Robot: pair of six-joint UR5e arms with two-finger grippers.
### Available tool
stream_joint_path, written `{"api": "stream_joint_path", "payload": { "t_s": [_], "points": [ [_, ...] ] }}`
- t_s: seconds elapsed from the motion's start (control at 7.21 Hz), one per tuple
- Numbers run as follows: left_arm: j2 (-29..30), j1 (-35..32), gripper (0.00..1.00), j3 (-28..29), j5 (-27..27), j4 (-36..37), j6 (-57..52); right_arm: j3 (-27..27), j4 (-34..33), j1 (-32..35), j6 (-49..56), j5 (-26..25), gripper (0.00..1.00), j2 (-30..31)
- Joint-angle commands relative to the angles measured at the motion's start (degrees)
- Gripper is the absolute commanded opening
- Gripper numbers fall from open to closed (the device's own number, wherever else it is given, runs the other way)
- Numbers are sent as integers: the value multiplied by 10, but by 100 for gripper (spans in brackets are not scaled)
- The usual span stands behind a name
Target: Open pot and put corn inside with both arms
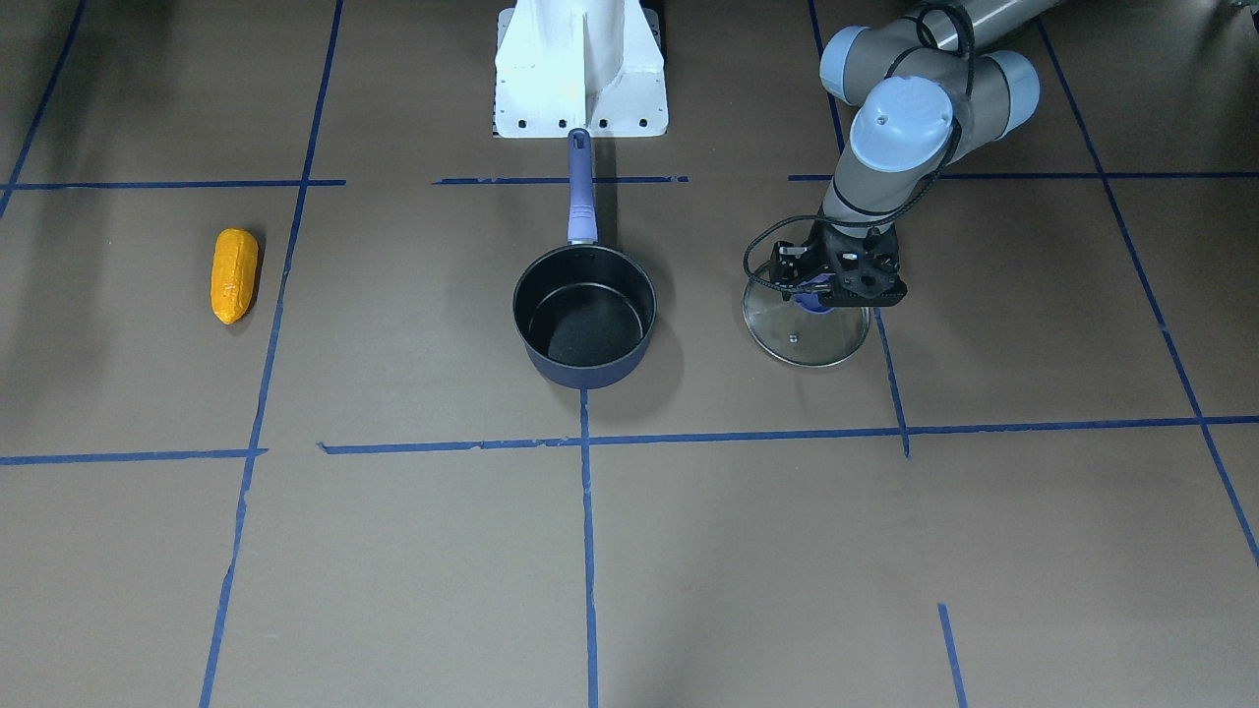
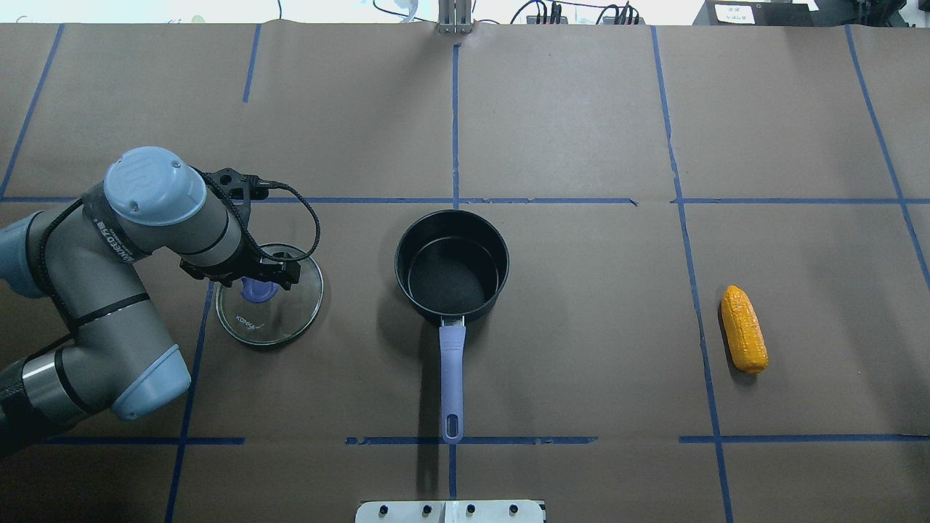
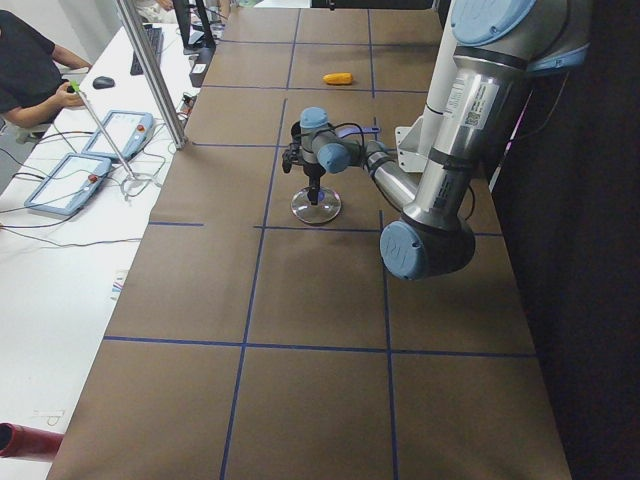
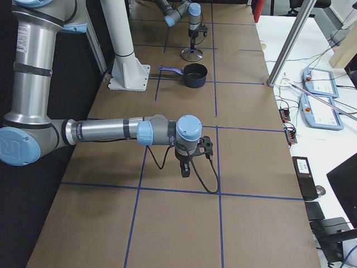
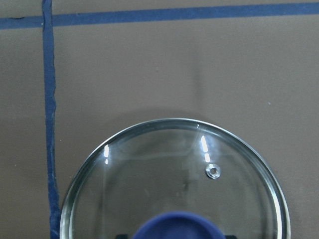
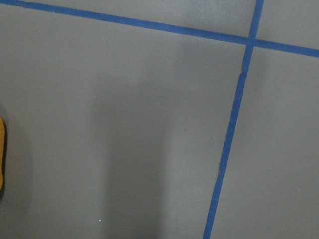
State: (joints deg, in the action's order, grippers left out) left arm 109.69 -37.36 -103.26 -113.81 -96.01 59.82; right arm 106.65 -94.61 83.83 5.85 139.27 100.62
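Note:
The dark navy pot (image 1: 583,315) stands open at the table's middle, its purple-blue handle (image 2: 451,378) pointing at the robot's base. Its glass lid (image 2: 280,319) lies flat on the table to the pot's left in the overhead view. My left gripper (image 2: 258,287) is opening just above the lid's purple-blue knob (image 5: 174,226). The orange-yellow corn (image 2: 744,328) lies alone far to the pot's right, and a sliver of it shows in the right wrist view (image 6: 1,154). My right gripper (image 4: 186,167) shows only in the exterior right view, open and well above the table.
The white robot base (image 1: 580,69) stands just behind the pot's handle. Blue tape lines (image 2: 455,200) divide the brown table cover. An operator (image 3: 30,70) and teach pendants (image 3: 65,180) are on a side desk beyond the table's far edge.

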Motion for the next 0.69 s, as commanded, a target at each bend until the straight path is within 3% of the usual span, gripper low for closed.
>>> {"api": "stream_joint_path", "payload": {
  "t_s": [0.0, 0.14, 0.28, 0.42, 0.55],
  "points": [
    [-21, -33, 100, -33, -18, 2, -2, 1, 52, -64, -105, 10, 100, -5],
    [-45, -71, 100, -55, -64, 3, -21, 1, 146, -114, -255, 8, 100, -4],
    [-81, -89, 100, -71, -75, 3, -68, 2, 250, -164, -401, -6, 100, -5],
    [-100, -109, 100, -76, -78, 0, -93, 2, 334, -236, -533, -63, 99, -8],
    [-112, -112, 100, -76, -78, -1, -94, 2, 363, -305, -632, -121, 99, -27]
  ]
}}
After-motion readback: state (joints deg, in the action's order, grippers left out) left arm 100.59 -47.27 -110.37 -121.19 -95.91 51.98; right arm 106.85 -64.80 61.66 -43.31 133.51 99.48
